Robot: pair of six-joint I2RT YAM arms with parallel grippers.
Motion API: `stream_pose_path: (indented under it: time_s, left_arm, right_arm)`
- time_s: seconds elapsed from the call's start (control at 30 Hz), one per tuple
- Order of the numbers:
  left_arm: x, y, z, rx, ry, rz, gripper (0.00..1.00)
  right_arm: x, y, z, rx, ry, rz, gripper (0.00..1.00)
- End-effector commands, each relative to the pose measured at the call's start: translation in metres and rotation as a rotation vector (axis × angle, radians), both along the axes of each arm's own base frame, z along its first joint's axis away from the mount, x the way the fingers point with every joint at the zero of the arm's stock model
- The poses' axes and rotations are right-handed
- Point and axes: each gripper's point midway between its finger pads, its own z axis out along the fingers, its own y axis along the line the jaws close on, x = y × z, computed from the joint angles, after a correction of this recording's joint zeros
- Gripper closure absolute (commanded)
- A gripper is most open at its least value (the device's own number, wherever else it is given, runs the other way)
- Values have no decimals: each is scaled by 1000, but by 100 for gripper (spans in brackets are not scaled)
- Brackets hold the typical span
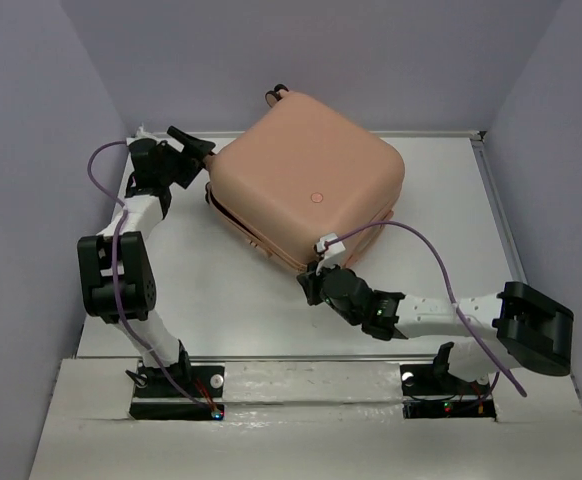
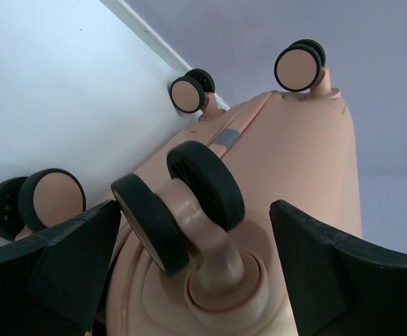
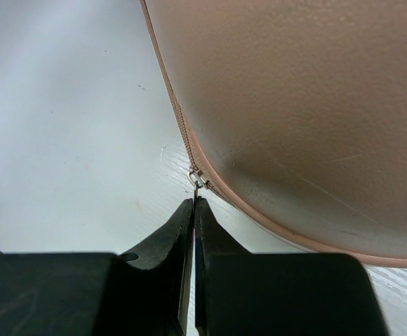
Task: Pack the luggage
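While closed, luggage [image 1: 311, 190] lies on worktop [image 1: 221, 295], far centre.
Left wrist view alone: left gripper [image 2: 193, 241] spread wide astride a wheel [image 2: 205, 183]. Right wrist view alone: right gripper [image 3: 194, 210] pinched on zipper pull [image 3: 197, 180].

A robotics lab test cell: a white table [image 1: 231, 300] is boxed in by plain lavender-grey panels, the left wall [image 1: 21, 120], the far wall [image 1: 371, 50] and the right wall [image 1: 571, 150]. Two white-and-black robot arms, the left arm [image 1: 121, 270] and the right arm [image 1: 441, 312], stand on black base plates [image 1: 176, 392] at the near edge, where small coloured lights [image 1: 216, 410] glow. Purple cables [image 1: 431, 250] loop along both arms. A pink suitcase [image 1: 311, 180] lies toward the table's far side.
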Motion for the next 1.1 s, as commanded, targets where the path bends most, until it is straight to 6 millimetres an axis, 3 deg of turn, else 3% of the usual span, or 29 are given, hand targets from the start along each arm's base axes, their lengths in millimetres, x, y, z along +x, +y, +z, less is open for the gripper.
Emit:
stream_pose_path:
  time_s: [0.0,0.13,0.23,0.3,0.37,0.43,0.6,0.63,0.7,0.73,0.77,0.8,0.83,0.87,0.93,0.97,1.0,1.03,1.07]
  left_arm:
    - [22,-11,48,-63,-135,-56,1]
    - [36,-11,40,-80,-119,-56,1]
    - [46,-16,45,-96,-135,-67,1]
    - [49,-17,49,-111,-156,-65,9]
    - [47,-20,51,-127,-175,-70,46]
    - [43,-19,55,-123,-206,-67,93]
    - [24,-15,56,-86,-239,-43,94]
    - [13,-13,39,-80,-206,-29,94]
    - [-4,-10,51,-56,-244,3,94]
    - [-23,-10,43,-55,-233,11,94]
    - [-29,-10,23,-58,-197,20,94]
    - [-43,-11,39,-49,-246,33,94]
    - [-61,-12,14,-42,-199,44,94]
    - [-77,-14,25,-24,-235,56,94]
    - [-100,-14,13,-7,-230,75,94]
    - [-124,-23,4,6,-231,61,94]
    - [-135,-31,-2,15,-223,42,94]
    - [-157,-46,-30,19,-165,7,94]
    - [-169,-52,-37,21,-160,-6,94]
  right_arm:
    - [-20,23,32,125,-16,116,93]
    - [-24,26,31,128,-8,136,93]
    - [-24,26,31,129,-4,139,93]
    - [-24,26,29,126,-1,139,93]
    - [-24,26,29,126,3,134,93]
    - [-23,26,28,118,2,131,93]
    - [-16,24,32,115,-6,123,93]
    - [-12,21,33,118,-7,117,93]
    - [-10,18,40,132,-13,132,93]
    - [-2,13,43,138,-15,117,93]
    - [-5,15,47,146,-19,137,93]
    - [2,10,52,151,-21,139,93]
    - [6,8,54,153,-23,137,93]
    - [14,4,59,151,-35,133,93]
    - [20,3,66,148,-49,125,93]
    - [21,4,67,142,-52,130,93]
    - [25,3,70,135,-59,126,93]
    - [27,9,78,128,-73,143,93]
    - [28,12,80,123,-78,153,93]
